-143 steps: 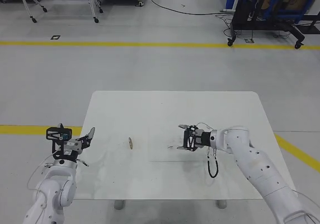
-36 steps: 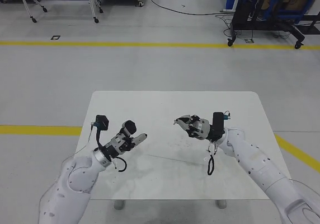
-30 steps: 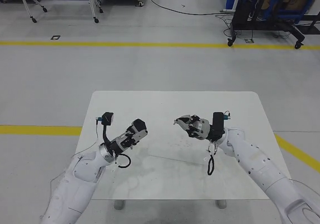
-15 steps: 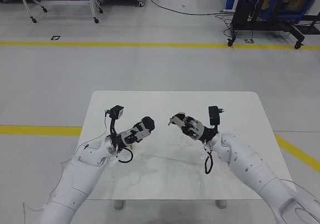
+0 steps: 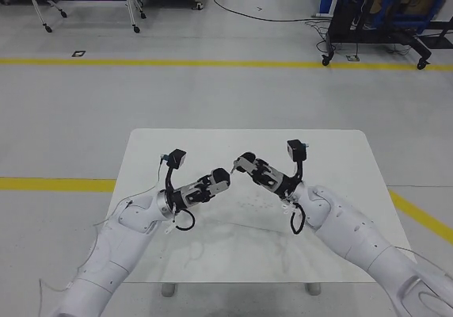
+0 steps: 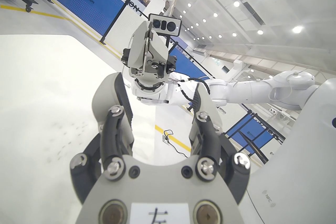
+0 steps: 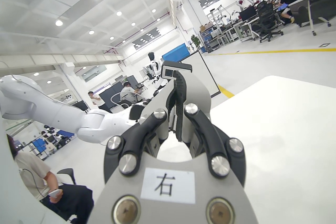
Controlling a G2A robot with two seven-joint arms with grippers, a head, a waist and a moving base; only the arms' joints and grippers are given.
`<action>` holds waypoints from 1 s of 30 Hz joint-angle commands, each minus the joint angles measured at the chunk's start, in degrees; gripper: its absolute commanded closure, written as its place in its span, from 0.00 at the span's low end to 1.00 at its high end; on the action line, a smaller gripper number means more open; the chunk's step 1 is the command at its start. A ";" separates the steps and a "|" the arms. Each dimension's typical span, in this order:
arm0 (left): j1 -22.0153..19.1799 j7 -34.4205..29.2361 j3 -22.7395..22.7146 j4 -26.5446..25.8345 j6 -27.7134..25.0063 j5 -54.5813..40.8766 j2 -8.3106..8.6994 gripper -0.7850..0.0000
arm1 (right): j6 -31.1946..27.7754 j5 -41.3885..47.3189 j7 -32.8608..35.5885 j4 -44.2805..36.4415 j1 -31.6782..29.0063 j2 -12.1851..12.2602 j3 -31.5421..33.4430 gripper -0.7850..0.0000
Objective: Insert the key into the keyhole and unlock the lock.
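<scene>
Above the middle of the white table (image 5: 329, 150), the two grippers are held tip to tip, close together. On the left, the left gripper (image 5: 223, 177) is raised off the tabletop and turned to the right. Its fingers (image 6: 122, 96) are spread wide, and the other gripper is seen through the gap. Just to its right, the right gripper (image 5: 240, 164) is pointed back at it, its jaws pressed narrow, pad against pad. Whether the key is pinched there cannot be told, nor can the lock's place be made out.
</scene>
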 commanded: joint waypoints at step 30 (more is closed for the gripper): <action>-1.14 2.63 1.89 2.08 0.00 3.67 -0.78 0.68 | 0.00 16.98 28.27 0.87 -0.87 -1.59 5.82 1.00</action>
